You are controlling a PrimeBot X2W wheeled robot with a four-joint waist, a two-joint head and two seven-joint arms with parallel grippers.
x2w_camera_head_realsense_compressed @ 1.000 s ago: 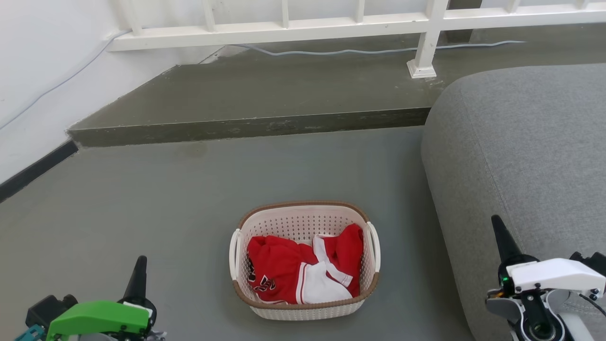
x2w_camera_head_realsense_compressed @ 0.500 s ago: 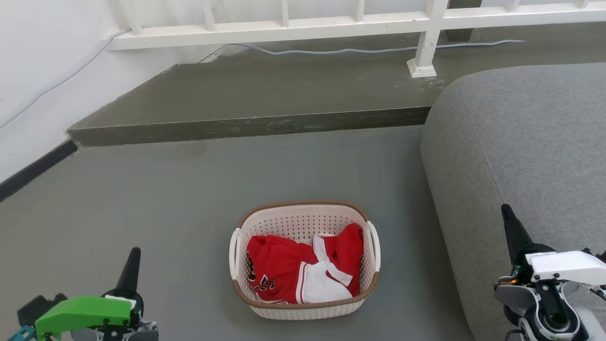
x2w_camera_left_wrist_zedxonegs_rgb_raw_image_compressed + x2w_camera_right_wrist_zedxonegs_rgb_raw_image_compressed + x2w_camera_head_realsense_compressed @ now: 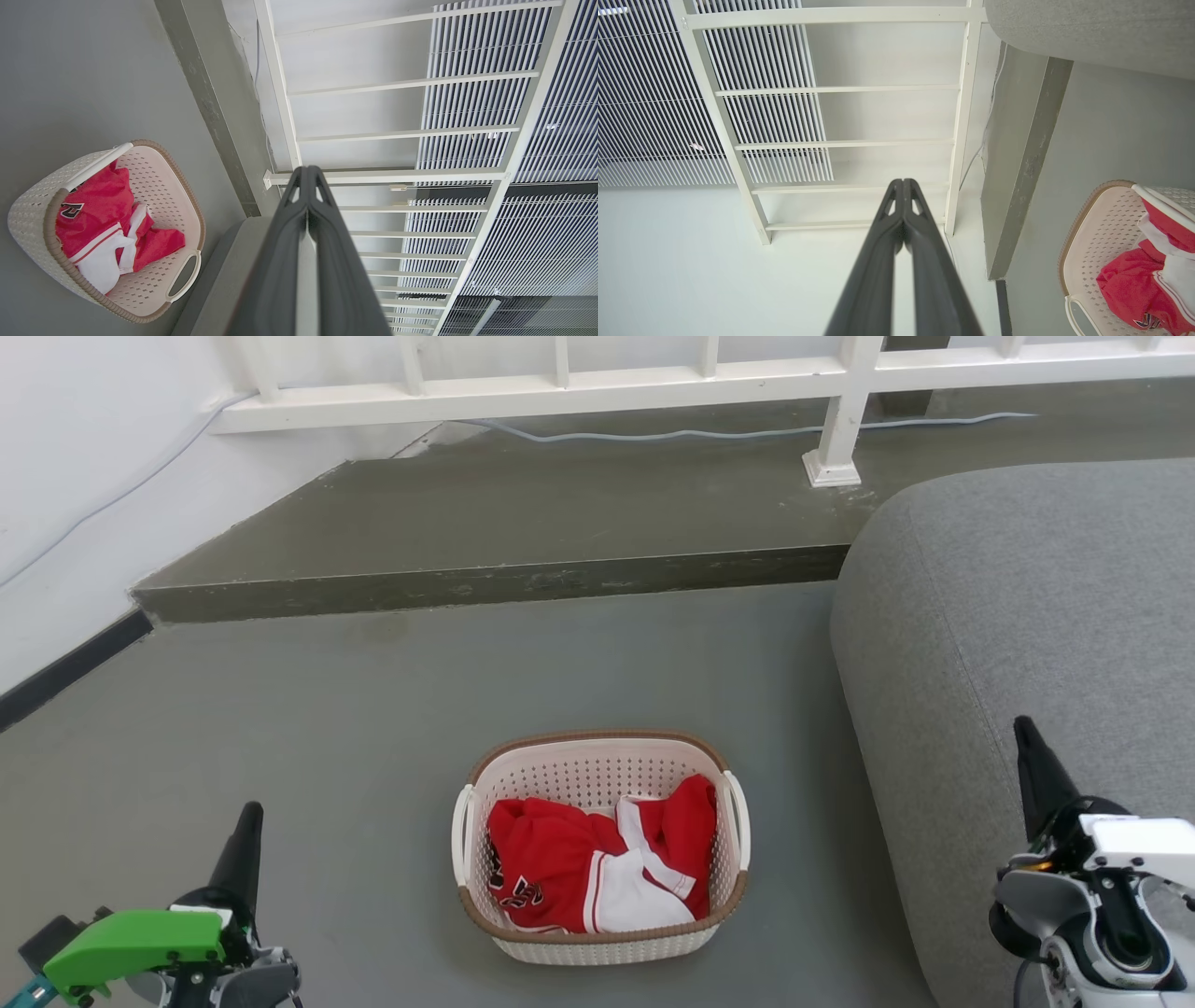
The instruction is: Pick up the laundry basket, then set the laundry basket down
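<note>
One basket (image 3: pixel 597 773) on the grey floor (image 3: pixel 280 728), lower centre of the head view, upright, touching neither gripper. It has cream perforated walls, a brown rim and two white handles, one on the frame-left side (image 3: pixel 459 835) and one on the frame-right side (image 3: pixel 741 821). Inside is a bunch of red and white clothes (image 3: pixel 560 863) lying below the rim; cannot tell how many pieces.

Two grippers. The left gripper (image 3: pixel 245 835) is at the lower left corner with a green cover behind it, pointing up the frame, well apart from the basket. The right gripper (image 3: pixel 1034 761) is at the lower right with a white cover behind it, in front of the grey sofa (image 3: pixel 1027 597), also well apart from the basket. The basket lies between the two.

Left wrist view: its two dark fingers (image 3: pixel 280 261) are pressed together at the tips, clenched on nothing. The basket (image 3: pixel 154 184) is at the left of that frame.

Right wrist view: the two fingers (image 3: pixel 873 280) are likewise clenched, tips touching, nothing held. The basket (image 3: pixel 1101 224) is at the lower right, cut by the frame edge.

Background, head view: one raised step (image 3: pixel 523 513) runs across the middle, one white railing (image 3: pixel 653 383) along the top, and one pale cable (image 3: pixel 709 433) lies on the step below the railing. White wall (image 3: pixel 75 448) at the upper left. One sofa takes the right side, near the basket with a strip of floor between.
</note>
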